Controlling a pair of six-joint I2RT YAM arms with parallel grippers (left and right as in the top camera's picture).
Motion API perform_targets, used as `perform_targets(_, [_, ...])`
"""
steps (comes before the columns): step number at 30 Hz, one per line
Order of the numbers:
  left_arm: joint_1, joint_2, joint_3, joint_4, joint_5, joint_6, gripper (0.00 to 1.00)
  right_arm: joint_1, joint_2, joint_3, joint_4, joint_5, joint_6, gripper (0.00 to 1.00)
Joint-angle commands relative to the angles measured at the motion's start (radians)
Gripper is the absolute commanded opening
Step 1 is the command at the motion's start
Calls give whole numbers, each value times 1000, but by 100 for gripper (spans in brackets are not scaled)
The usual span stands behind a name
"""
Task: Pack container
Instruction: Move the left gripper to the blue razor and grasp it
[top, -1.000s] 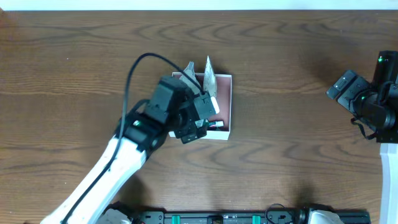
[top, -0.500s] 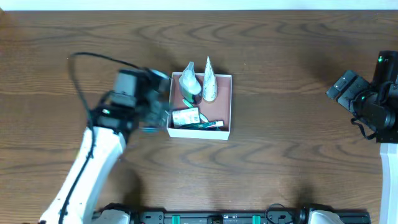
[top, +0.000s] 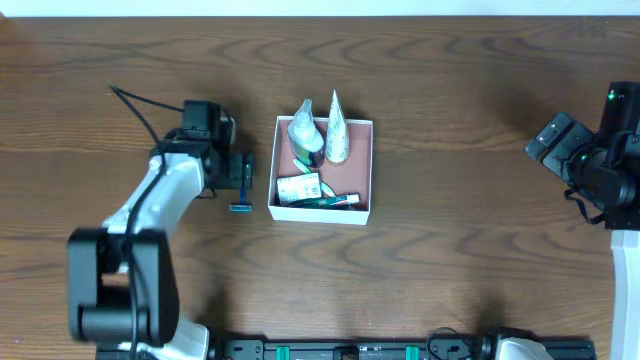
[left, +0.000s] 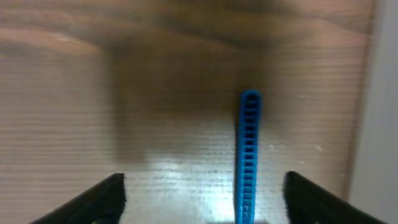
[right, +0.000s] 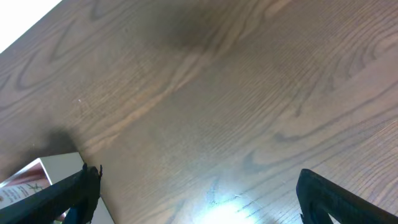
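Dark wood-grain counter (top: 450, 260) is running edge to edge. A pale strip is showing along the 12 o'clock edge and a black rail (top: 350, 350) is lying along 6 o'clock. Open room is stretching from centre toward 3 o'clock and across the whole near half.

At 7 o'clock the left arm (top: 150, 220) is reaching up and bending toward centre. At 3 o'clock the right arm (top: 600, 160) is sitting well apart from everything.

At centre the container (top: 320, 213) is sitting open-topped, with a reddish inside. It is holding pale tubes (top: 337, 130) leaning at its 12 o'clock wall and a green-white packet (top: 298, 187) lying nearer 6.

Just at 9 o'clock of the container's white wall, the left gripper (top: 243, 178) is hovering with its fingers (left: 109, 196) spreading wide, gripping nothing.

Over bare wood, the right gripper (right: 196, 180) is hanging with fingers gaping, holding nothing.

A blue ribbed stick (left: 249, 155) is lying on the counter between the left fingers, touching neither.
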Motion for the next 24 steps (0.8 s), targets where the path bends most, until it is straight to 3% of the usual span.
perform_targets(1, [3, 39, 9, 11, 11, -3, 67, -7, -3, 0, -1, 3, 12, 99])
perform_targets(7, [2, 50, 9, 20, 11, -3, 55, -7, -3, 0, -1, 3, 11, 99])
perform_targets(18, [-5, 57, 8, -9, 48, -22, 55, -7, -3, 0, -1, 3, 12, 99])
perform_targets(24, [-31, 57, -3, -10, 48, -64, 49, -7, -3, 0, -1, 3, 11, 99])
